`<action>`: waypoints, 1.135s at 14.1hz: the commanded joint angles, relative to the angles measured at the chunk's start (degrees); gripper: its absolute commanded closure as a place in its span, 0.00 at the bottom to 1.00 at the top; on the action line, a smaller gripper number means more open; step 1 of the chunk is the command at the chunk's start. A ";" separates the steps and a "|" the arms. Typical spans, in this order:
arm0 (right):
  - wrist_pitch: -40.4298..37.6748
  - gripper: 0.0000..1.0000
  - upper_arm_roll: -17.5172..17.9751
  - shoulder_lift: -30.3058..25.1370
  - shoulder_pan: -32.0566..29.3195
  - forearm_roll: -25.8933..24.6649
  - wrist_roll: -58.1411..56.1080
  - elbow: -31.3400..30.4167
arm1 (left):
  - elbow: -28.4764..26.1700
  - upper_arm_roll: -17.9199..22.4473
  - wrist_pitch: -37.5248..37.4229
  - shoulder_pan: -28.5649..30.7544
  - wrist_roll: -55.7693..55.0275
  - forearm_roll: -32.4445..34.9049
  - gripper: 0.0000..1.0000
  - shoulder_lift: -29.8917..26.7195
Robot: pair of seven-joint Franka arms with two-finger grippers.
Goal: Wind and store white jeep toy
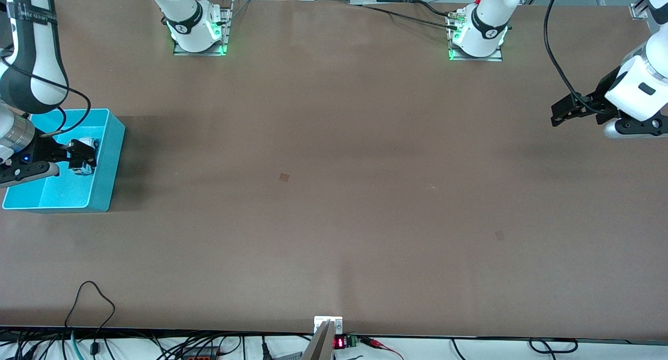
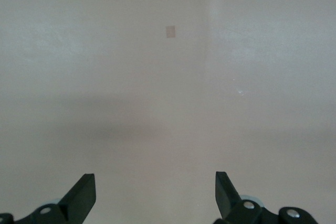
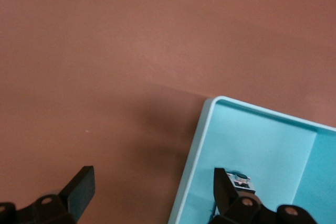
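At the frame's left edge, the right gripper (image 1: 78, 159), spread wide, hangs over the turquoise bin (image 1: 112, 162), the white jeep toy (image 3: 242, 180) by one fingertip; the left gripper (image 1: 561, 114), also spread, waits.

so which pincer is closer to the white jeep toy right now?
Right. The right pincer is over the blue bin, right at the white jeep toy. The left pincer waits open at the left arm's end of the table.
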 commanded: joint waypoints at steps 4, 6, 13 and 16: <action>-5.92 0.00 -0.55 -1.45 4.30 -0.04 5.75 3.00 | 0.99 0.04 -1.35 -0.33 0.11 -0.42 0.00 -0.17; -7.50 0.00 -0.20 -2.94 5.71 -0.99 9.95 3.00 | 0.99 0.13 -1.35 -0.33 0.11 -0.42 0.00 -0.17; -14.09 0.00 21.94 -11.03 -7.90 -8.56 23.60 3.87 | 1.43 0.04 -1.61 -0.41 0.02 -0.42 0.00 -0.08; -20.40 0.00 24.06 -11.47 -9.75 -8.47 25.08 9.30 | 1.69 -0.57 -1.61 -0.33 -0.15 -0.51 0.00 0.01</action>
